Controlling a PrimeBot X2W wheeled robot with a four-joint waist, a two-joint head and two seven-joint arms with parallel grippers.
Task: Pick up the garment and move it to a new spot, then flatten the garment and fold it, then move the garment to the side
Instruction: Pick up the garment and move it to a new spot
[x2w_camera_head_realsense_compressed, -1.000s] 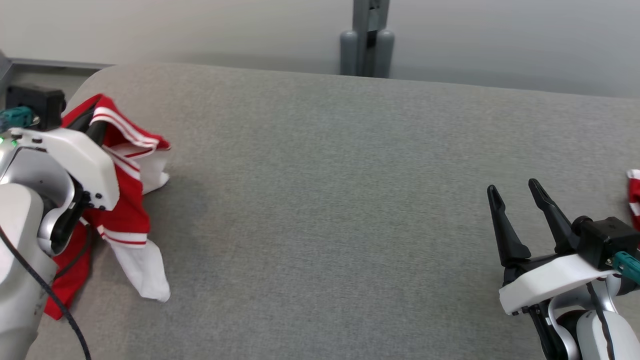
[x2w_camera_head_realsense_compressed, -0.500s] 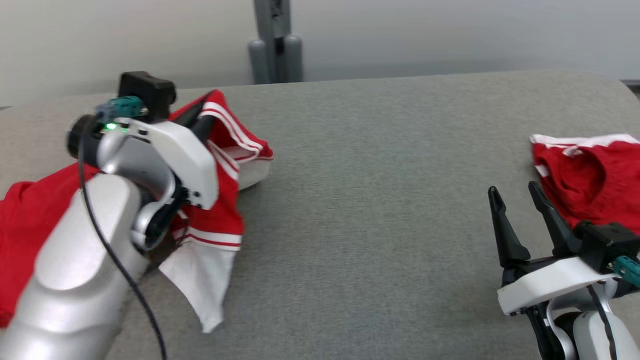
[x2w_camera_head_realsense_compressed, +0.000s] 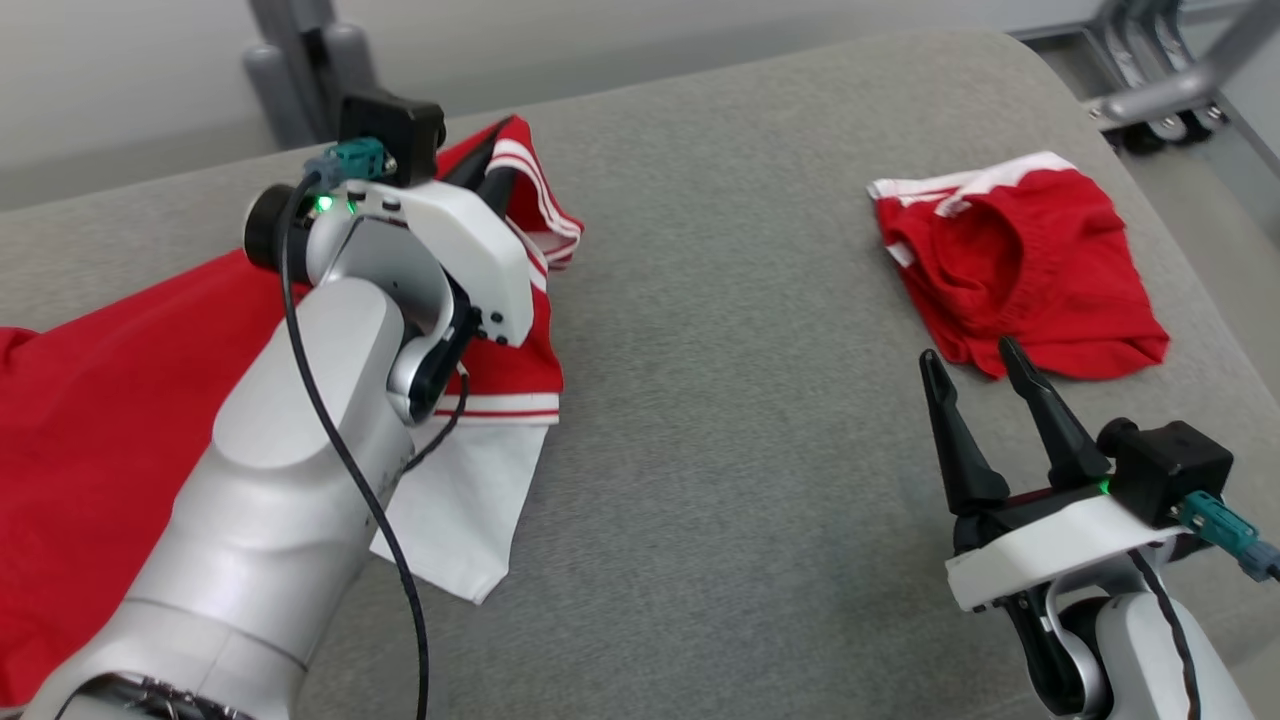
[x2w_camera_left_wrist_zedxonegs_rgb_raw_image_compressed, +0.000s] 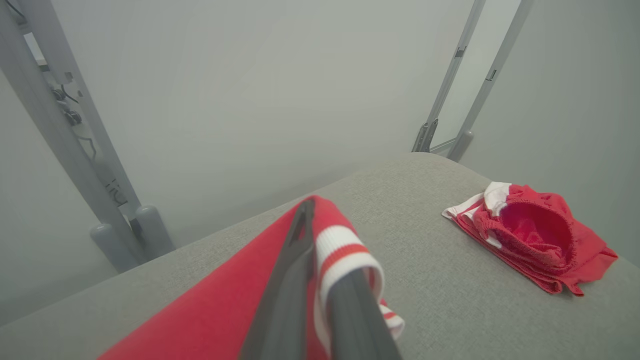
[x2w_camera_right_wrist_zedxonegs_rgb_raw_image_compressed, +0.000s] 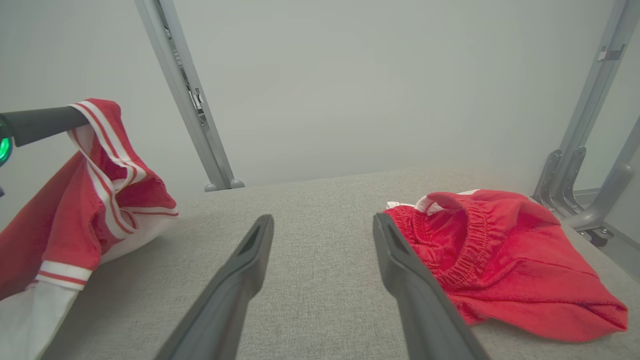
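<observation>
The garment (x2w_camera_head_realsense_compressed: 90, 400) is red with white striped trim and a white panel (x2w_camera_head_realsense_compressed: 470, 520). It lies over the left of the grey padded table (x2w_camera_head_realsense_compressed: 720, 400). My left gripper (x2w_camera_head_realsense_compressed: 497, 165) is shut on its striped edge and holds that edge up off the table. In the left wrist view the cloth (x2w_camera_left_wrist_zedxonegs_rgb_raw_image_compressed: 345, 250) wraps the dark fingers of the left gripper (x2w_camera_left_wrist_zedxonegs_rgb_raw_image_compressed: 312, 220). My right gripper (x2w_camera_head_realsense_compressed: 968, 350) is open and holds nothing, low over the table's right front. In the right wrist view the right gripper (x2w_camera_right_wrist_zedxonegs_rgb_raw_image_compressed: 324, 220) points between the hanging garment (x2w_camera_right_wrist_zedxonegs_rgb_raw_image_compressed: 100, 185) and another red piece.
A second red garment (x2w_camera_head_realsense_compressed: 1010, 270) with an elastic waistband lies bunched at the table's right end, just beyond my right fingertips (x2w_camera_right_wrist_zedxonegs_rgb_raw_image_compressed: 500, 260). Grey frame posts (x2w_camera_head_realsense_compressed: 300, 60) stand behind the table. A wheeled metal frame (x2w_camera_head_realsense_compressed: 1160, 80) is at the far right.
The head view has swung to the right, bringing the second red garment fully into view. My left gripper has carried the held edge rightward past the post. The right gripper stays open.
</observation>
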